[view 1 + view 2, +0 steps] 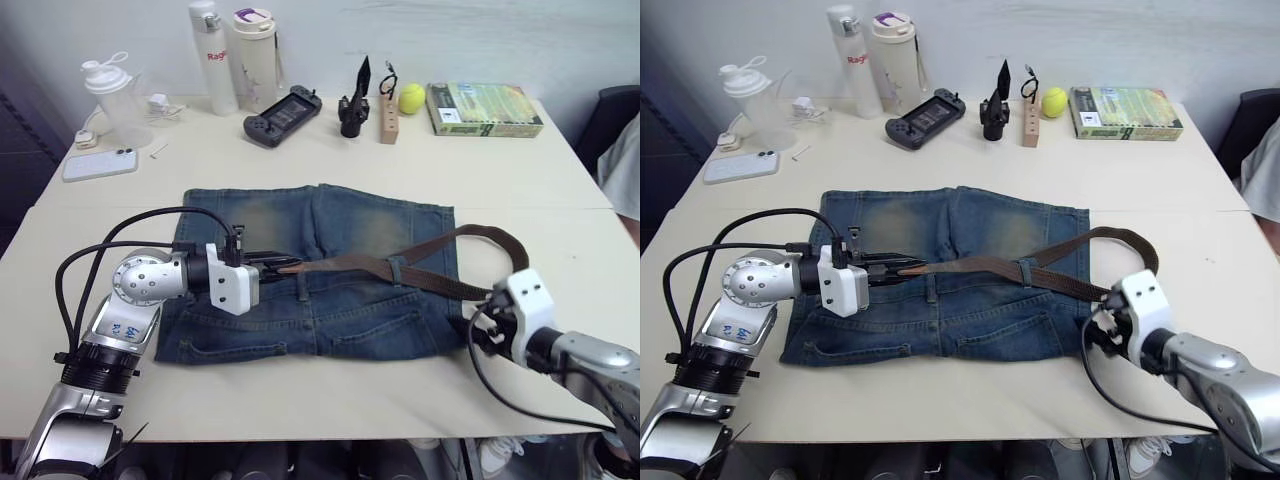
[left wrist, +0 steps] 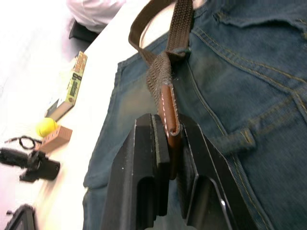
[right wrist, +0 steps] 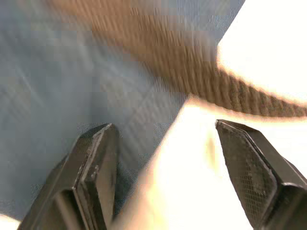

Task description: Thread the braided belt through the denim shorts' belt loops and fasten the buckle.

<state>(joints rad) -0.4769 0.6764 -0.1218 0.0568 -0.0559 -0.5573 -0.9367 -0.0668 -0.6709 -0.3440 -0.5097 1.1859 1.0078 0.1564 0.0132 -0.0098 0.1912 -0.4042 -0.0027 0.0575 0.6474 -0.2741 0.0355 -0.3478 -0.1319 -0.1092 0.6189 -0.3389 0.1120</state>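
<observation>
Along the far edge of the table (image 1: 300,410) stand a clear shaker bottle (image 1: 115,100) at the left, then a white bottle (image 1: 213,58) and a pale tumbler (image 1: 256,58) with a purple-trimmed lid; all three are lidded and what they hold cannot be told. Further right on that far edge lie a game controller (image 1: 282,115), a small wooden block (image 1: 389,118), a yellow-green ball (image 1: 411,97) and a flat green box (image 1: 484,109), with a white phone (image 1: 99,164) at the far left. The denim shorts (image 1: 330,315) lie flat in the middle of the table, waistband running left to right. The left gripper (image 1: 272,265) reaches in from the left over the waistband, its two black fingers (image 2: 144,167) closed tight on the smooth brown leather tip of the braided belt (image 1: 360,264). From that tip the belt runs right across the shorts, passes under one of the belt loops (image 1: 397,270) near the middle-right, curves out past the shorts' right edge and loops back toward it. The right gripper (image 3: 177,177) hovers at the near right corner of the shorts, its fingers spread wide and holding nothing, with the belt lying just beyond them.
</observation>
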